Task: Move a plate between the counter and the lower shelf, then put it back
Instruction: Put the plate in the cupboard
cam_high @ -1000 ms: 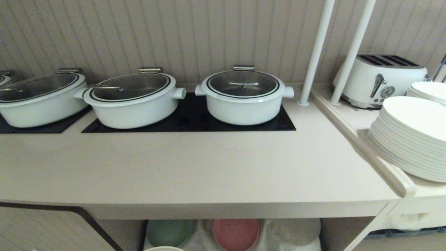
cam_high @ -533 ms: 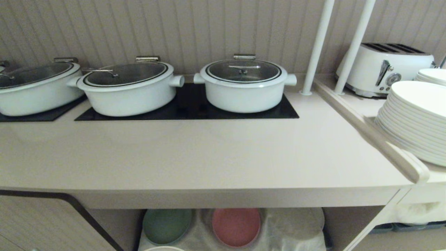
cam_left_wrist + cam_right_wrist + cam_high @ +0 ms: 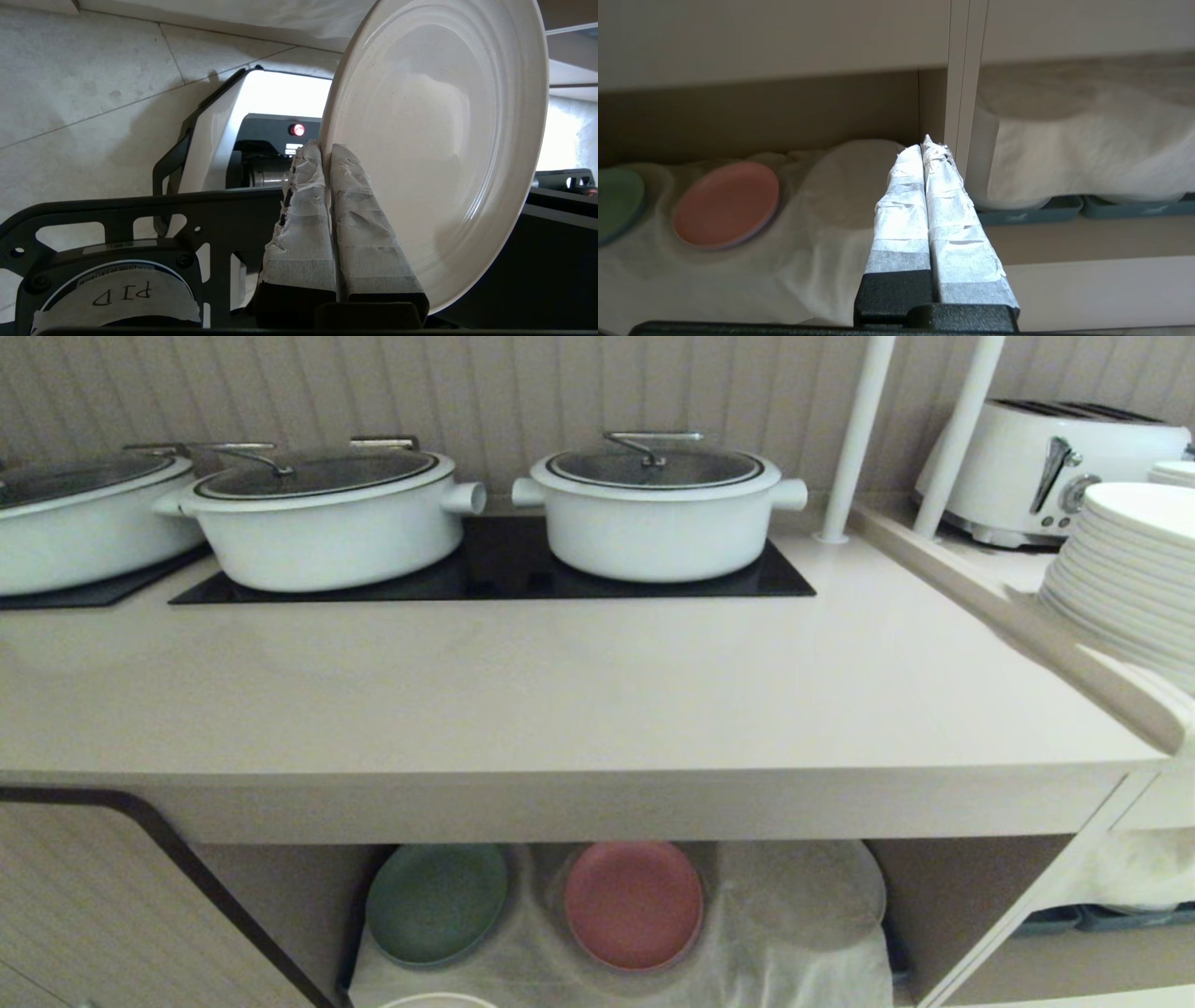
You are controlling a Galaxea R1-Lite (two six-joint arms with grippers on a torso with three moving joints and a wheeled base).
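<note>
In the left wrist view the cream plate stands on edge, and my left gripper is shut on its rim with one taped finger on each face. A pale sliver of the plate shows at the bottom edge of the head view, in front of the lower shelf. The counter above is bare in front of the hob. My right gripper is shut on nothing and points at the upright beside the lower shelf. Neither arm shows in the head view.
A green plate and a pink plate lie on the shelf's whitish cloth. White lidded pots stand on the black hob. A toaster and stacked white plates are at the right.
The head view has sunk: the counter and pots have slid up the picture, and more of the lower shelf and its plates shows. Nothing on the counter has moved.
</note>
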